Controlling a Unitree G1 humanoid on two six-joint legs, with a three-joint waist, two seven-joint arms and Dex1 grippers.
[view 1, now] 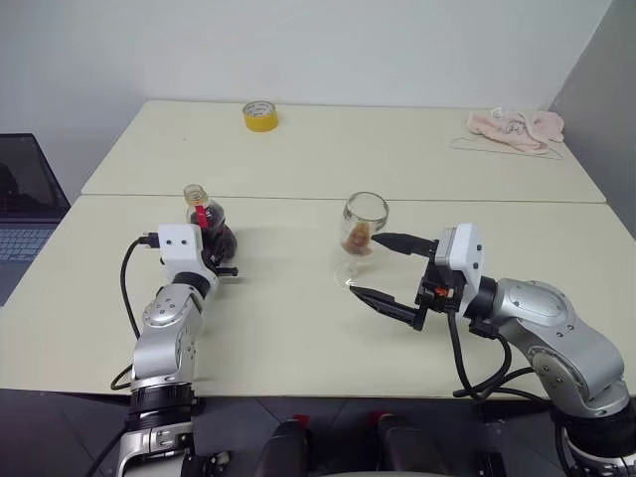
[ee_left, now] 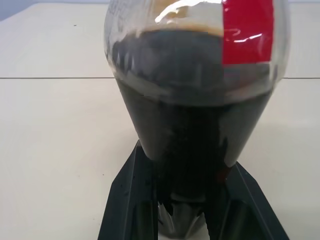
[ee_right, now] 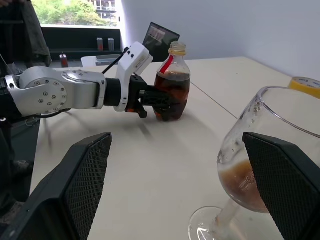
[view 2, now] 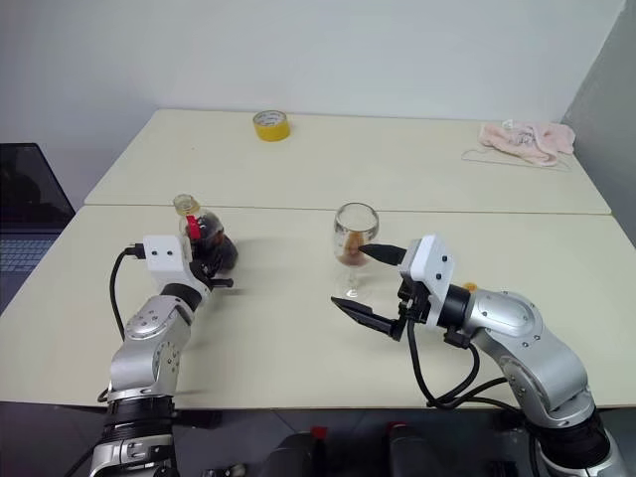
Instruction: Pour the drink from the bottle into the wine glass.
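The bottle point(view 1: 212, 227) stands on the table at the left, about half full of the dark drink point(ee_left: 175, 80), with a red label on its neck. My left gripper point(view 1: 221, 254) is shut on its lower body, and both fingers point(ee_left: 127, 200) press against its sides. To the right stands the wine glass point(view 1: 365, 224), upright, with a little amber-brown drink point(ee_right: 242, 182) in its bowl. My right gripper point(view 1: 365, 264) is open and level. Its fingertips reach to either side of the glass's stem without touching it.
A yellow tape roll point(view 1: 259, 115) lies on the far table. A pink cloth point(view 1: 517, 126) on a wire hanger sits at the far right. A laptop point(view 1: 25, 199) stands off the table's left edge. A seam point(view 1: 338, 199) joins the two tables behind the bottle and glass.
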